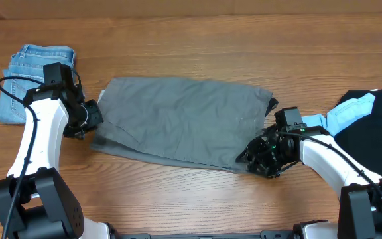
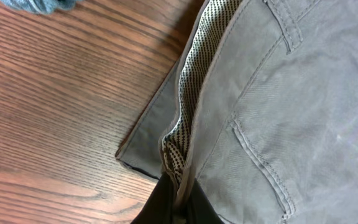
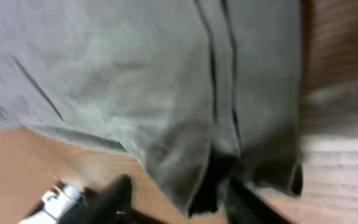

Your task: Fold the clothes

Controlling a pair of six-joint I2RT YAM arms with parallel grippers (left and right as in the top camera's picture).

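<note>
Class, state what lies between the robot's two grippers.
The grey shorts, spread flat; the overhead view shows this.

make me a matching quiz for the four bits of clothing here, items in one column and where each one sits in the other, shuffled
Things
1. grey shorts
2. jeans
3. black garment
4. light-blue garment

Places
A. cut off by the right edge of the overhead view
B. far left
C. spread out in the middle
D. on the right, lying against the left side of a darker piece

Pairs: 1-C, 2-B, 3-A, 4-D
</note>
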